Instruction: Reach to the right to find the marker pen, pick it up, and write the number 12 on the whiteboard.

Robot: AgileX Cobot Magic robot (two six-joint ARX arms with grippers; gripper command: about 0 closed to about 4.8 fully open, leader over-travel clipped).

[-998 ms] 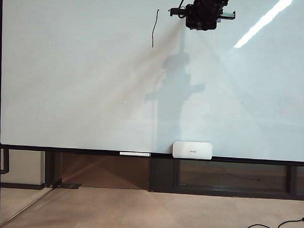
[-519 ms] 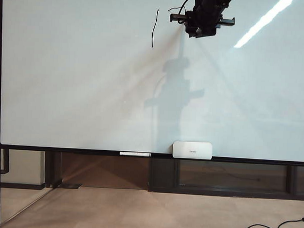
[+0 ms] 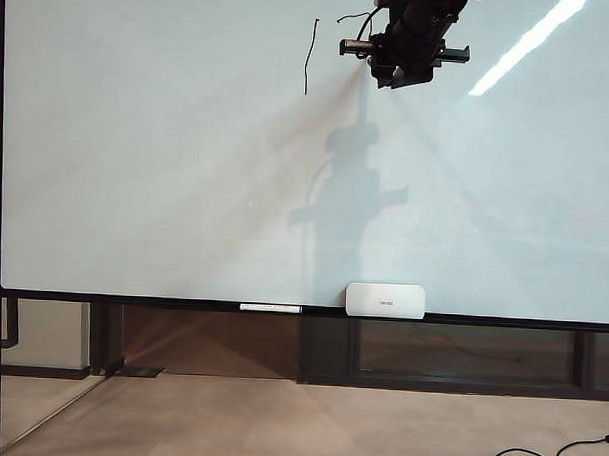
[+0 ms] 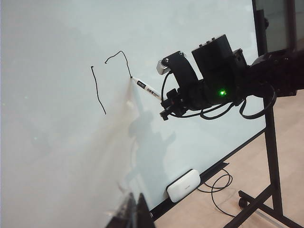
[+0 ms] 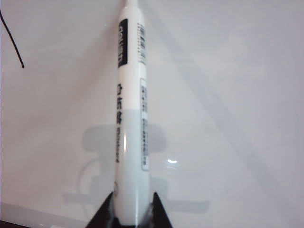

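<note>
Left wrist view: right gripper [image 4: 167, 105] high at whiteboard [image 4: 57, 156], clamped on marker pen [image 4: 147, 89], tip touching board at end of curved stroke [image 4: 118, 56]; left gripper at bottom edge, shut and empty.

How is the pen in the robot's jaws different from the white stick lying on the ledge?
The marker pen is clamped in the right gripper, tip against the whiteboard; the white stick lies flat on the ledge, untouched. The pen carries black lettering; the stick looks plain. Both are slim and white.
</note>
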